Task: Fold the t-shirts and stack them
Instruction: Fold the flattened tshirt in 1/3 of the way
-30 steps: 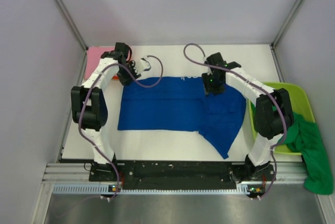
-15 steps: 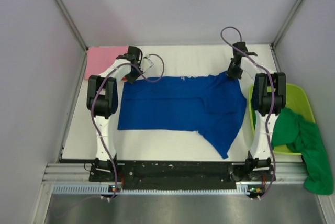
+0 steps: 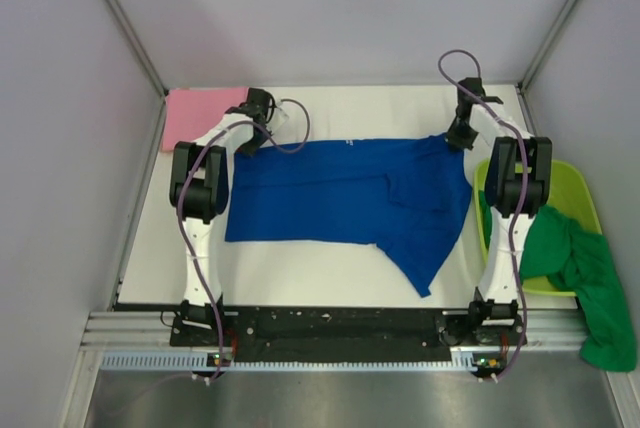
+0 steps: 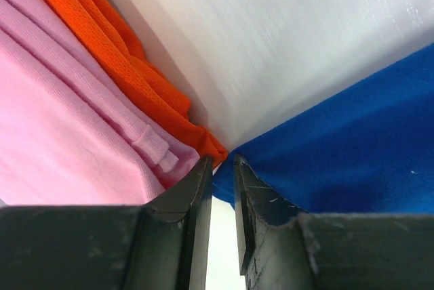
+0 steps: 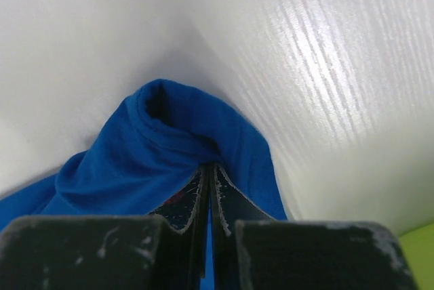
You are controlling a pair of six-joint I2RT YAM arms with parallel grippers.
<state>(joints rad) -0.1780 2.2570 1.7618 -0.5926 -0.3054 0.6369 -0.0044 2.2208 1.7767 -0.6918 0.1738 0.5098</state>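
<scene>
The white counter (image 3: 300,268) carried the blue t-shirt (image 3: 340,193) laid out wide across its centre. It was mostly flat, but rumpled toward 3 o'clock, with one loose flap trailing to about 5 o'clock, so it read as spread for folding rather than folded. At 3 o'clock sat the lime-green tub (image 3: 590,198), and the green t-shirt (image 3: 585,278) hung over its near rim toward 4 o'clock, apparently parked there until its turn. In the far corner at 10 o'clock lay the pink t-shirt (image 3: 195,108), already folded and probably the foot of the stack. The left wrist view showed an orange cloth (image 4: 129,59) lying against its edge, touching it. Both arms reached to the blue shirt's far edge, one at each end, which suits taking that edge by two corners at once to pull it taut or carry it over for a fold. The left claw (image 4: 224,171) sat at the shirt's 10 o'clock corner, just beside the pink and orange fabric. Its jaws were drawn nearly together with only a slim gap, and the blue corner lay loose between the tips. The right claw (image 5: 209,168) sat at the shirt's 2 o'clock corner, jaws pressed tight together and pinching a raised hump of blue cloth off the counter.
</scene>
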